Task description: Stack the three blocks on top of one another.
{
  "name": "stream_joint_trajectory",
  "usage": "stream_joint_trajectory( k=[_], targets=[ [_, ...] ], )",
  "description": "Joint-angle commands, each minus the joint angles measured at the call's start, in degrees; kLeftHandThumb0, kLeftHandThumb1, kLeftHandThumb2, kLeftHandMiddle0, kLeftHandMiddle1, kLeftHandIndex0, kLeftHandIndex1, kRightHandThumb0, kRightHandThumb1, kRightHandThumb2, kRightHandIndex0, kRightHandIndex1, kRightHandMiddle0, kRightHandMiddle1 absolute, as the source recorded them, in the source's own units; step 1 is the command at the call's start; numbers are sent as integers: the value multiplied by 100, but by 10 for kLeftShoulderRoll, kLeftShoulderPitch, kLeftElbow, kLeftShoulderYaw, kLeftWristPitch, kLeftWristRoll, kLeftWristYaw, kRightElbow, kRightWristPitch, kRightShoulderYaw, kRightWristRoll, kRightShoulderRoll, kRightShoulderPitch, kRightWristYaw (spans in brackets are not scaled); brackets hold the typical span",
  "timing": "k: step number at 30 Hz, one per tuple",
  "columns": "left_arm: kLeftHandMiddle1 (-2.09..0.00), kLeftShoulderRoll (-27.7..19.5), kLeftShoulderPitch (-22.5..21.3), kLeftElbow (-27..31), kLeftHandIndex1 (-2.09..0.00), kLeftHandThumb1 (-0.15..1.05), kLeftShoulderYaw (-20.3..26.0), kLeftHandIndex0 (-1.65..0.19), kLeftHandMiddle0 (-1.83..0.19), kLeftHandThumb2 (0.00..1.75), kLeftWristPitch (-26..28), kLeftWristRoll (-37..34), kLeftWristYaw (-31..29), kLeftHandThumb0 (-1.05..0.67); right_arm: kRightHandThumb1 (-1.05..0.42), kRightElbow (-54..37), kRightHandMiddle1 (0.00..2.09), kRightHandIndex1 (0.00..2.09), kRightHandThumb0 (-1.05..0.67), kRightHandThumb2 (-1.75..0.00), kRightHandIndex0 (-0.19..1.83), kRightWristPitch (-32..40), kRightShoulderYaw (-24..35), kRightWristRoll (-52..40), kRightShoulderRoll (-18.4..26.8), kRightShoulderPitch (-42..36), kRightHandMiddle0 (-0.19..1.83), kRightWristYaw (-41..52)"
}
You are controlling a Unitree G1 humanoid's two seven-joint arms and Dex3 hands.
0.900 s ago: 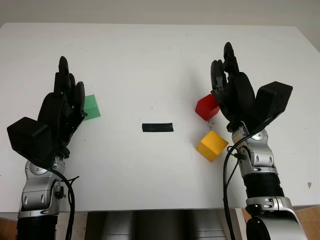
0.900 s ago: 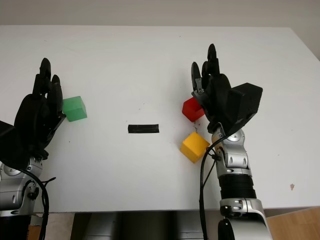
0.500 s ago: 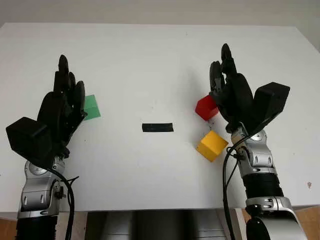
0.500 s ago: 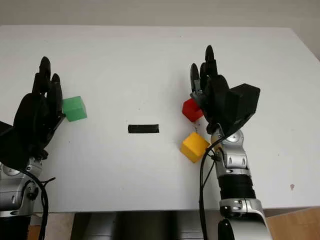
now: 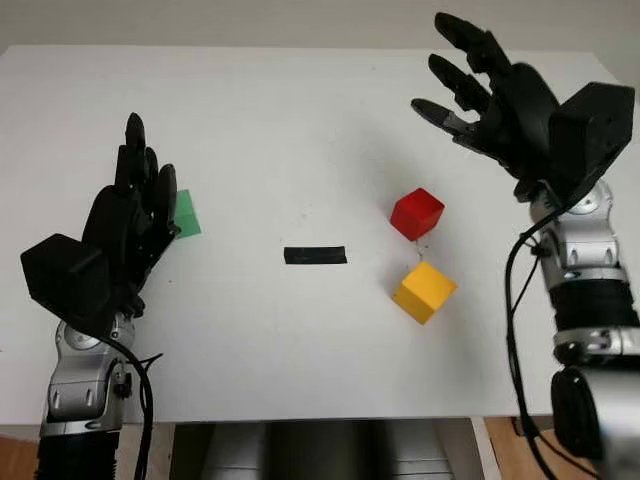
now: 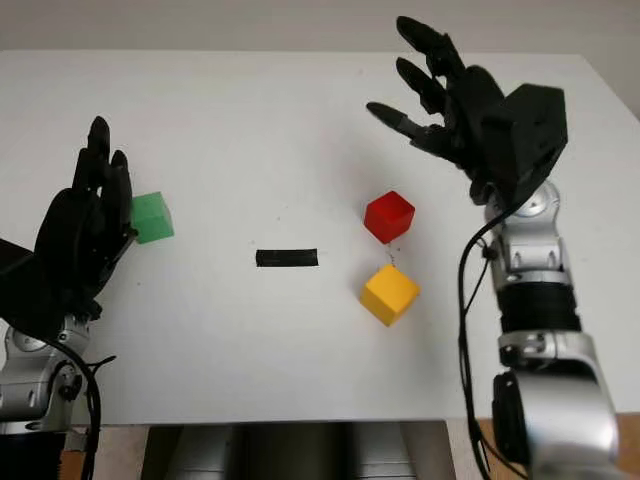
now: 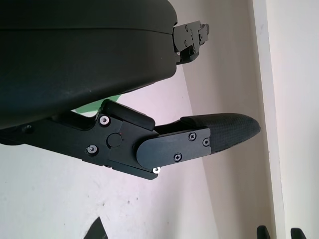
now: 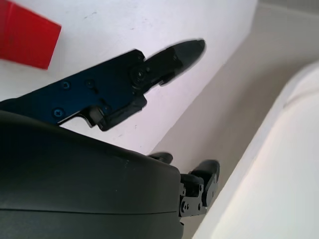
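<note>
From the head camera I count three blocks, one of each colour, all on the white table (image 5: 300, 120) — nothing stacked yet, so I judge the whole job remains. The red block (image 5: 417, 213) sits just beyond the yellow block (image 5: 424, 291); the green block (image 5: 183, 214) lies beside my left hand (image 5: 130, 225), which holds nothing. My right hand (image 5: 490, 90) hangs open above, beyond the red one.

Left wrist camera: a sliver of green behind the palm.

Right wrist camera: red in the top left corner, untouched.

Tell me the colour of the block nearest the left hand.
Green; it shows best in the right eye view, beside the left hand.
</note>
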State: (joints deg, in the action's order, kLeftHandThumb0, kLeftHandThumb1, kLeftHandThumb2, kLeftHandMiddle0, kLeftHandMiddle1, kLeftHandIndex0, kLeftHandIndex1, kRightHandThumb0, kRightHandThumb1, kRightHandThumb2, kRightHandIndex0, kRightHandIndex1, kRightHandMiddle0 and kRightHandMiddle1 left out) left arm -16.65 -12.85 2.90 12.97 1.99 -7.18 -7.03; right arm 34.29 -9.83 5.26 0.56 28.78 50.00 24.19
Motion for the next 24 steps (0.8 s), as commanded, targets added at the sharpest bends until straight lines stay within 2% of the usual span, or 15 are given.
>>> stream_joint_trajectory(
  k=[1, 3, 6, 8, 10, 12, 17, 24],
  targets=[
    [0, -1, 1, 12, 0, 105, 1, 19, 19, 61, -2, 3, 2, -77, -67, 15, 79, 30, -42, -3, 42, -30, -12, 12, 29, 31, 16, 24],
    [0, -4, -3, 8, 0, 105, -1, 19, 19, 62, -4, 5, -2, -77, -64, 37, 67, 29, -41, -5, 48, -67, -27, 32, 52, 51, 29, 48],
    [0, -5, -9, 5, 0, 105, -5, 19, 19, 63, -4, 8, -4, -77, -59, 58, 33, 20, -43, -5, 61, -105, -54, 71, 80, 79, 54, 70],
    [0, -5, -12, 3, 0, 105, -7, 19, 19, 64, -3, 10, -5, -77, -61, 75, 20, 16, -53, -6, 68, -156, -90, 131, 105, 96, 64, 60],
    [0, -4, -14, 1, 0, 105, -7, 19, 19, 65, -4, 11, -6, -76, -64, 77, 14, 13, -61, -7, 70, -187, -137, 206, 133, 115, 65, 61],
    [0, -3, -15, 0, 0, 105, -8, 19, 19, 65, -4, 12, -5, -77, -69, 74, 9, 8, -63, -8, 63, -198, -169, 256, 149, 129, 60, 68],
    [0, -2, -14, 5, 0, 105, -7, 19, 19, 65, 4, 11, -4, -77, -71, 65, 6, 5, -57, -7, 58, -226, -211, 299, 161, 145, 57, 104],
    [0, -2, -15, 3, 0, 105, -6, 19, 19, 66, 1, 9, -6, -77, -74, 72, 6, 5, -60, -6, 58, -295, -248, 365, 176, 153, 58, 74]
  ],
)
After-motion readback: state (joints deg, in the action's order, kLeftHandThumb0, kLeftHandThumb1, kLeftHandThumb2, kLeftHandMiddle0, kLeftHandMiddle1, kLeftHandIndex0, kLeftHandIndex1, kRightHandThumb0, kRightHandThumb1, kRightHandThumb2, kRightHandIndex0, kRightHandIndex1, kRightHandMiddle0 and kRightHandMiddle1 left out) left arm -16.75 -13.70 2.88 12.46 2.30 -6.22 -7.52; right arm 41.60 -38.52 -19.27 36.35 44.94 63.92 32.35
